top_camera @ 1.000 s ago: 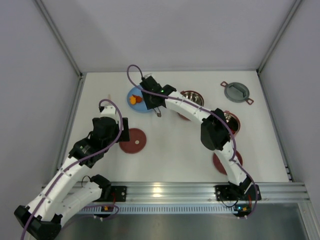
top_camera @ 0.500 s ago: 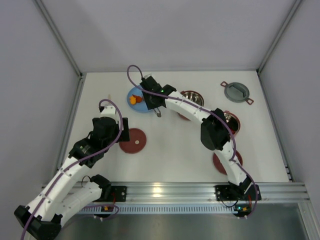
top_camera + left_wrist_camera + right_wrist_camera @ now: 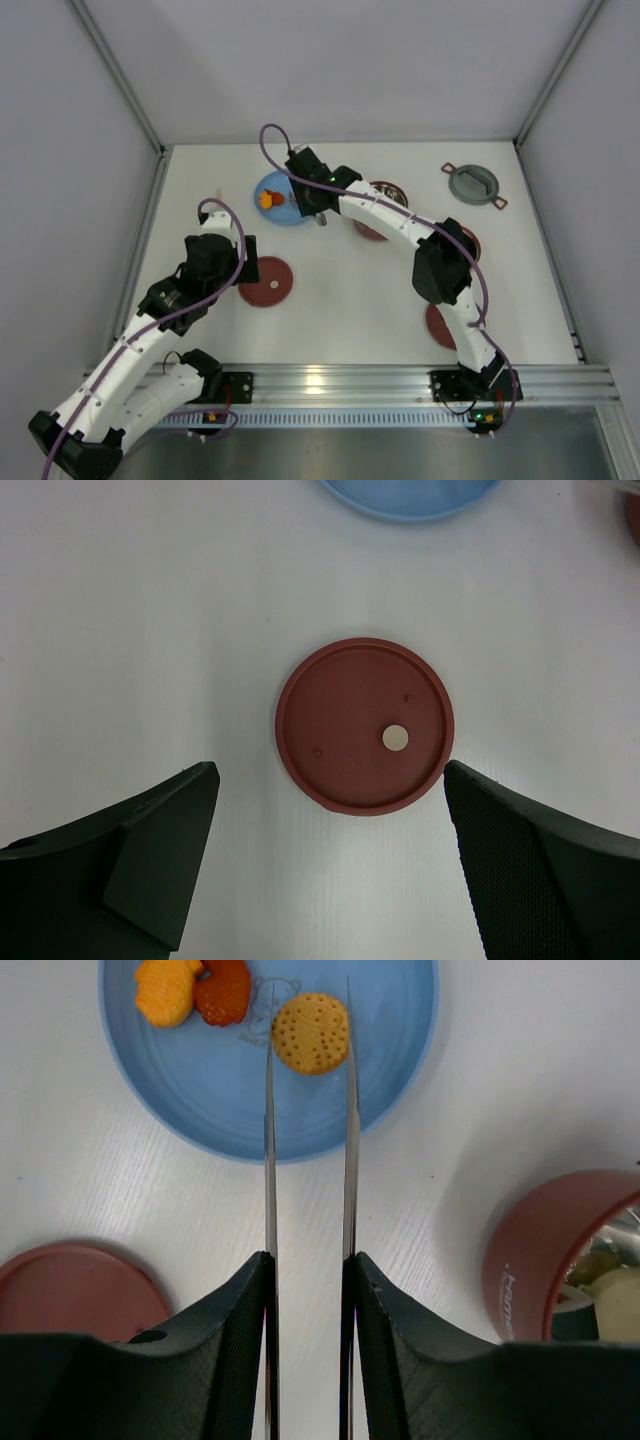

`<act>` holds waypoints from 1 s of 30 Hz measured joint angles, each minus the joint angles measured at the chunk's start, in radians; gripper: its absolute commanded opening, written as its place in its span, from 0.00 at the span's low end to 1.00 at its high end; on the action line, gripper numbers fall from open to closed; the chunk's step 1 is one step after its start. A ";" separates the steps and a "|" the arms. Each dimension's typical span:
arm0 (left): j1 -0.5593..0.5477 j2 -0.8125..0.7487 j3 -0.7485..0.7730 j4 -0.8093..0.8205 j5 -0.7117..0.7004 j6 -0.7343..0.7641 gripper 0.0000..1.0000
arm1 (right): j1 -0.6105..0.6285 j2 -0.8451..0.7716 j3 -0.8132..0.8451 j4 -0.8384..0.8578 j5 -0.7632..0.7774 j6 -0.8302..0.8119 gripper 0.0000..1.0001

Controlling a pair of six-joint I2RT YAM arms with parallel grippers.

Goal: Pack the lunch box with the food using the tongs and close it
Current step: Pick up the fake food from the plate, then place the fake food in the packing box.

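Your right gripper (image 3: 308, 1280) clamps slim silver metal tongs (image 3: 269, 1160); tips, ahead of fingers (image 3: 230, 1340), grip round dotted tan biscuit (image 3: 311, 1033) above glossy light-blue plate (image 3: 330, 1120). Right of fingers: dark-red steel-lined bowl (image 3: 545, 1230). Your left gripper (image 3: 328, 780) gapes wide over matte dark-red disc lid (image 3: 350, 710).

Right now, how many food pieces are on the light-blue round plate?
2: an orange piece at the plate's left, a red-orange piece touching it; the round dotted tan biscuit between the silver tongs' tips is held above the plate. None seems hidden.
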 measured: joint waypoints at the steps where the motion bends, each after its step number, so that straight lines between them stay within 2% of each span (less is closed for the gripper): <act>1: 0.000 0.000 0.000 0.000 0.000 0.000 0.99 | 0.000 -0.021 -0.008 -0.004 0.002 0.000 0.21; 8: 0.000 0.000 0.000 0.000 0.000 0.000 0.99 | 0.002 -0.219 -0.066 0.001 0.029 0.001 0.21; 13: 0.000 0.000 0.000 0.000 0.000 0.000 0.99 | 0.002 -0.375 -0.164 0.000 0.076 0.016 0.22; 24: 0.000 0.000 0.000 0.000 0.000 0.000 0.99 | -0.005 -0.764 -0.670 -0.002 0.180 0.091 0.23; 30: 0.000 0.000 0.000 0.000 0.000 0.000 0.99 | -0.031 -0.941 -0.814 0.002 0.200 0.132 0.24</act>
